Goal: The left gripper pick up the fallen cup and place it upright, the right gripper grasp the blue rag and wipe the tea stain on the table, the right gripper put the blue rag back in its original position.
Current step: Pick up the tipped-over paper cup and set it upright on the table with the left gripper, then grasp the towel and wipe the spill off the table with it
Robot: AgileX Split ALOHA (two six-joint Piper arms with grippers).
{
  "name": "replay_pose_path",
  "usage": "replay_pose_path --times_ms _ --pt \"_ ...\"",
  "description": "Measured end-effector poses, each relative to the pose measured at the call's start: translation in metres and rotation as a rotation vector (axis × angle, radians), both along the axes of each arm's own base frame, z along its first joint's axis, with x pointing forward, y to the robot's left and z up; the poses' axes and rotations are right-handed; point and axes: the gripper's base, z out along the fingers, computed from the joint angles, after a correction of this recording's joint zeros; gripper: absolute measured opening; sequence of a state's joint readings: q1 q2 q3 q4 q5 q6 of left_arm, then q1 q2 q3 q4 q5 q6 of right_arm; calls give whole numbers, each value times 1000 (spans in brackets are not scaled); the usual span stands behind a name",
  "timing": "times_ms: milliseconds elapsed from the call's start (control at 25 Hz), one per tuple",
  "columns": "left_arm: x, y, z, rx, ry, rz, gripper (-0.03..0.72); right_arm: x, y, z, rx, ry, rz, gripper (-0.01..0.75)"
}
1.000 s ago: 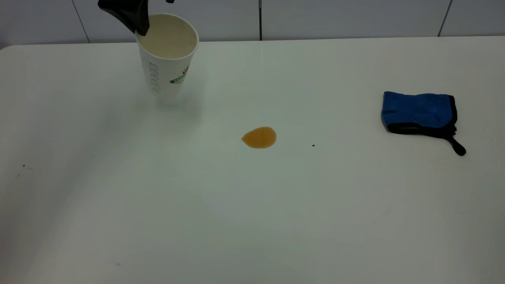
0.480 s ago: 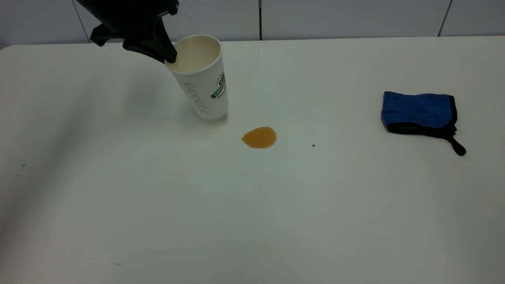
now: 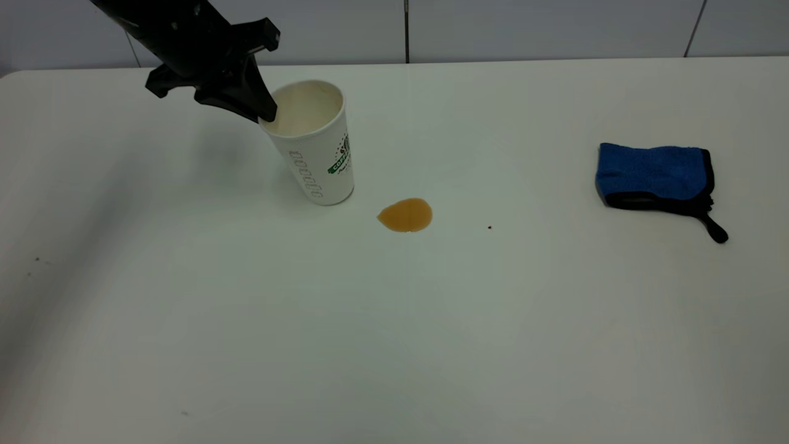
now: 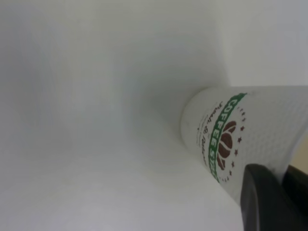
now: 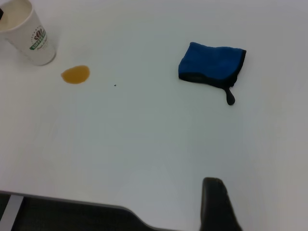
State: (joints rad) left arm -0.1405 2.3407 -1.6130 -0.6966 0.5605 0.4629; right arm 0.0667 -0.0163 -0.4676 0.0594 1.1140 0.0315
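One step of three is nearly done: the left pincer [image 3: 262, 111] grips the rim of the paper coffee cup [image 3: 317, 148], tilted with its base on the tabletop [image 3: 394, 320] just left of the tea stain [image 3: 405, 215], so next comes levelling and letting go, while the blue rag [image 3: 656, 176] waits far right.

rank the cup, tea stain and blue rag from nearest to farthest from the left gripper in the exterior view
1. cup: held at its rim by the left gripper, table's left rear.
2. tea stain: mid-table, just right of the cup's base.
3. blue rag: far right side.
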Motion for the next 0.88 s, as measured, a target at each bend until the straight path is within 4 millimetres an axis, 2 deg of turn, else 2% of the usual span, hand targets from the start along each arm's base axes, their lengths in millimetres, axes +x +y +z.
replay_pose_path --times_ms 160,360,440,600,720,800,880 --pt "0 0 0 0 0 0 212 0 0 0 0 0 0 490" --pt "0 0 0 0 -2 2 429 0 0 0 0 0 0 490" --pt "0 0 0 1 -4 3 480 0 0 0 0 0 0 490" --pt "2 1 4 9 -26 7 511 0 0 0 0 0 0 490" --pt "3 2 15 25 -55 -9 513 0 0 0 0 0 0 490" --pt "3 2 31 43 -77 -44 515 0 0 0 0 0 0 490" --pt "-1 3 56 66 -97 -94 515 0 0 0 0 0 0 490"
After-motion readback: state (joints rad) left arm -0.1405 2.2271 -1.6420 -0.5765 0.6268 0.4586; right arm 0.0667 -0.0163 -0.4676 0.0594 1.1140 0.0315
